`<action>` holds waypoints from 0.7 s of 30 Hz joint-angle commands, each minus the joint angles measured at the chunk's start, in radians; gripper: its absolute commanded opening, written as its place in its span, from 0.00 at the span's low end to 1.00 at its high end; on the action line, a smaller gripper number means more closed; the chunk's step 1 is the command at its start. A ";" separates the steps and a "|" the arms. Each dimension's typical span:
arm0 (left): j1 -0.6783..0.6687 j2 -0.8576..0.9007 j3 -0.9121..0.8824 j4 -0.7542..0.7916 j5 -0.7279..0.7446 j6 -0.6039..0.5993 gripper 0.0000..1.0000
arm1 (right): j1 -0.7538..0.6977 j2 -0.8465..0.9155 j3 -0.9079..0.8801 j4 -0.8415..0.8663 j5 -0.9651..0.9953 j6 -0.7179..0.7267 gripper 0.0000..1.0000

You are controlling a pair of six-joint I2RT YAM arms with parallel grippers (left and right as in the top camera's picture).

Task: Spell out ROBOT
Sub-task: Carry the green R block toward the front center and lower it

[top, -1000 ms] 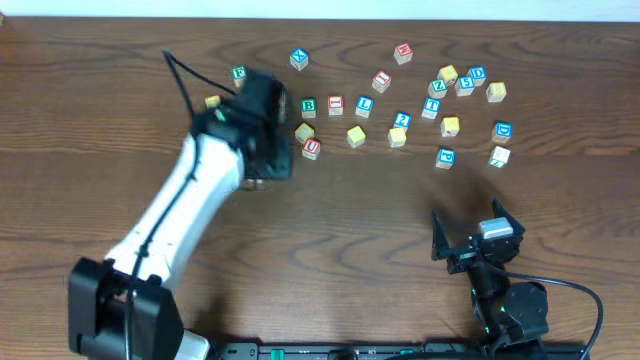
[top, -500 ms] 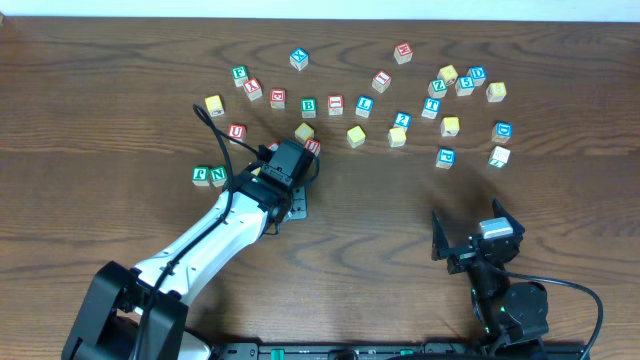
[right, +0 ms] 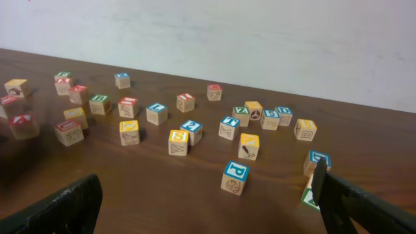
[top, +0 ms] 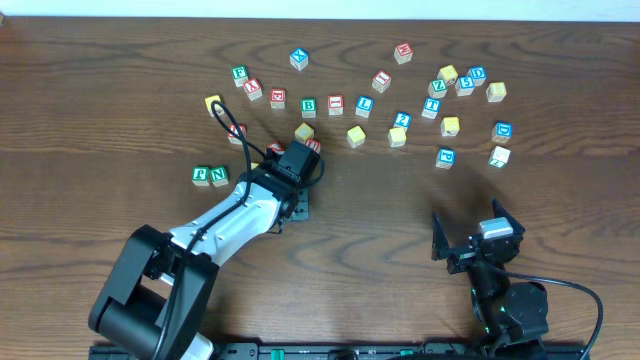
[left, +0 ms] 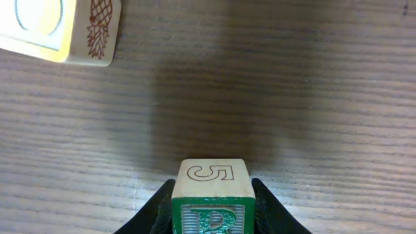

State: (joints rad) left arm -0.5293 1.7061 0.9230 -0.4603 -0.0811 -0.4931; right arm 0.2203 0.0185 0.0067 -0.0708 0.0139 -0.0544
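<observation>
I see dark brown worktop (top: 120,120), fine straight wood grain; pale plain wall (right: 260,39) behind. Left pincer (top: 298,160) clamped on R cube (left: 211,195), left of centre: pale wood, square, green embossed face, outlined "5" on top. B cube (top: 309,105) beyond, apart. Painted cubes scattered rightward. Right pincer (top: 470,232) spread wide, holding nothing.

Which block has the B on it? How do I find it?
Look at the far half of the wooden table, where a line of letter cubes runs sideways. The green B cube sits in that line, between a red-faced cube on its left and a red-edged cube on its right. Unlike those red neighbours, its top is green.
</observation>
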 commanded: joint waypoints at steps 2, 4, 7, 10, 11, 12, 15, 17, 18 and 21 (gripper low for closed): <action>0.000 0.013 -0.003 0.021 -0.006 0.014 0.07 | 0.006 -0.004 -0.001 -0.005 -0.006 0.016 0.99; 0.000 0.013 -0.003 0.026 -0.006 0.021 0.08 | 0.006 -0.004 -0.001 -0.005 -0.006 0.016 0.99; 0.000 0.013 -0.003 0.039 -0.006 0.036 0.08 | 0.006 -0.004 -0.001 -0.005 -0.006 0.016 0.99; 0.000 0.013 -0.003 0.036 -0.006 0.036 0.08 | 0.006 -0.004 -0.001 -0.005 -0.006 0.016 0.99; 0.000 0.013 -0.003 0.035 -0.005 0.035 0.08 | 0.006 -0.004 -0.001 -0.005 -0.006 0.016 0.99; 0.000 0.013 -0.003 0.035 -0.005 0.036 0.07 | 0.006 -0.004 -0.001 -0.005 -0.006 0.016 0.99; 0.000 0.013 -0.003 0.027 0.011 0.036 0.07 | 0.006 -0.004 -0.001 -0.005 -0.006 0.016 0.99; 0.000 0.013 -0.003 0.028 0.029 0.036 0.08 | 0.006 -0.004 -0.001 -0.005 -0.006 0.016 0.99; 0.000 0.013 -0.003 0.029 0.029 0.036 0.08 | 0.006 -0.004 -0.001 -0.005 -0.006 0.016 0.99; 0.000 0.013 -0.003 0.028 0.029 0.036 0.08 | 0.006 -0.004 -0.001 -0.005 -0.006 0.016 0.99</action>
State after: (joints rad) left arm -0.5293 1.7065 0.9230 -0.4267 -0.0574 -0.4706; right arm 0.2203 0.0185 0.0067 -0.0708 0.0139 -0.0544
